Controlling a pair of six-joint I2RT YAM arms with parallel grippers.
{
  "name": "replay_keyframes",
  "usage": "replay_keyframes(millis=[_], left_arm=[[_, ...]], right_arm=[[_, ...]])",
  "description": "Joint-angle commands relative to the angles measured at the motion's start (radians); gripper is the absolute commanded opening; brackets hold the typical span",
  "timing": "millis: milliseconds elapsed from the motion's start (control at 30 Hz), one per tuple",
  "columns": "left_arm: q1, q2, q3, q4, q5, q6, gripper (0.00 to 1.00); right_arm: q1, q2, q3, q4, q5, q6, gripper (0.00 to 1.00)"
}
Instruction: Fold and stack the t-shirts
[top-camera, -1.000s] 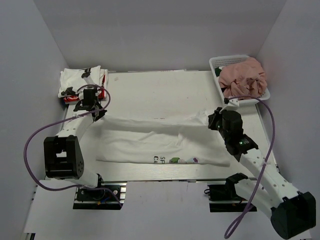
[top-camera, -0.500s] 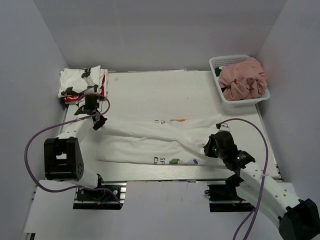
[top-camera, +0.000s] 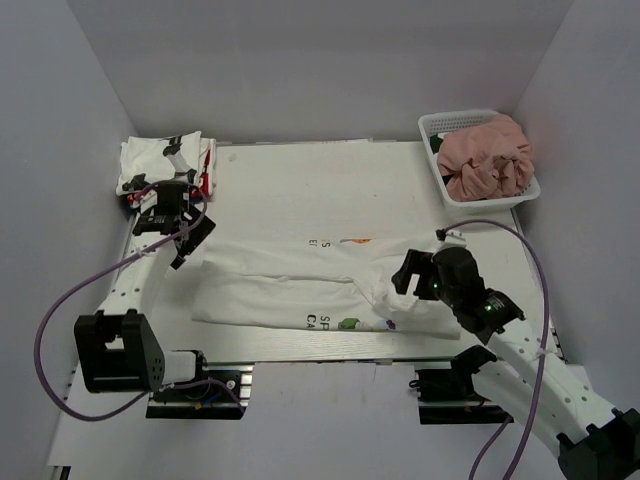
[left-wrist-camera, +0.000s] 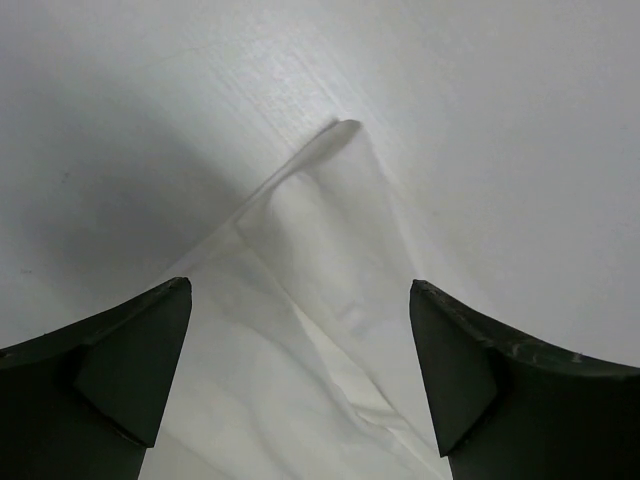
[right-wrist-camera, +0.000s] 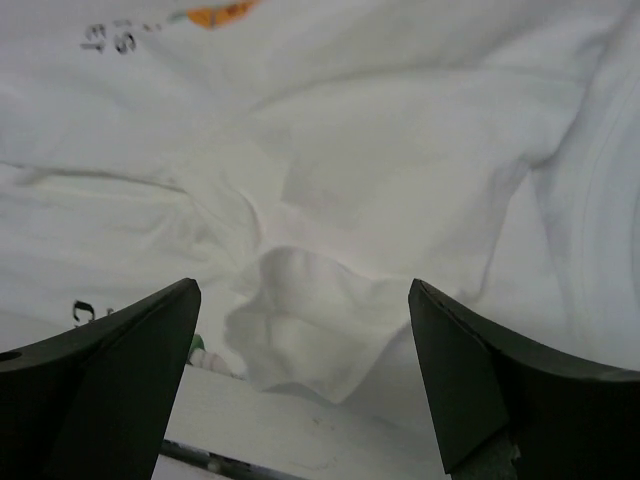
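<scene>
The large white t-shirt (top-camera: 300, 285) lies folded lengthwise across the near half of the table, small coloured print showing on it. My left gripper (top-camera: 186, 243) hangs open over its left corner (left-wrist-camera: 330, 220), holding nothing (left-wrist-camera: 300, 290). My right gripper (top-camera: 404, 279) stands open just above the shirt's bunched right end (right-wrist-camera: 320, 310), its jaws wide apart with nothing between them (right-wrist-camera: 303, 290). At the far left corner sits a folded white t-shirt with black patches (top-camera: 160, 162) on top of a red one (top-camera: 207, 170). A dusty pink t-shirt (top-camera: 487, 155) is heaped in the basket.
The white mesh basket (top-camera: 450, 123) stands at the far right corner. White walls enclose the table on three sides. The metal rail (top-camera: 300, 348) of the table's near edge runs just below the shirt. Purple cables loop off both arms.
Both grippers went from shut on the shirt to open and let it drop. The right arm carried its end from near the basket toward the front edge. The left gripper drew back slightly.
</scene>
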Motion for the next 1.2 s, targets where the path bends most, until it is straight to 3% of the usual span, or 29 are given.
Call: replay_keyframes(millis=[0, 167, 200, 367, 700, 833, 1000, 1167], left_arm=[[-0.002, -0.078, 0.022, 0.045, 0.108, 0.032, 1.00], [-0.011, -0.038, -0.052, 0.214, 0.293, 0.089, 1.00], [-0.011, -0.026, -0.065, 0.225, 0.303, 0.100, 1.00], [-0.020, 0.023, -0.087, 0.237, 0.294, 0.109, 1.00], [-0.020, 0.044, -0.111, 0.313, 0.320, 0.109, 1.00], [-0.020, 0.055, -0.102, 0.300, 0.304, 0.109, 1.00], [-0.030, 0.035, -0.111, 0.331, 0.367, 0.132, 1.00], [-0.079, 0.035, -0.187, 0.457, 0.493, 0.102, 1.00]], right_arm=[[0.006, 0.056, 0.097, 0.102, 0.032, -0.069, 0.91], [0.008, 0.270, 0.106, 0.327, -0.126, -0.132, 0.91], [0.011, 0.300, 0.109, 0.377, -0.223, -0.136, 0.91], [0.058, 0.468, 0.116, 0.420, -0.400, -0.076, 0.91], [0.432, 0.452, 0.036, 0.416, -0.514, 0.003, 0.91], [0.503, 0.397, 0.095, 0.306, -0.341, -0.027, 0.91], [0.495, 0.234, 0.141, 0.246, -0.042, 0.005, 0.91], [0.485, 0.263, 0.160, 0.160, 0.269, 0.112, 0.91]])
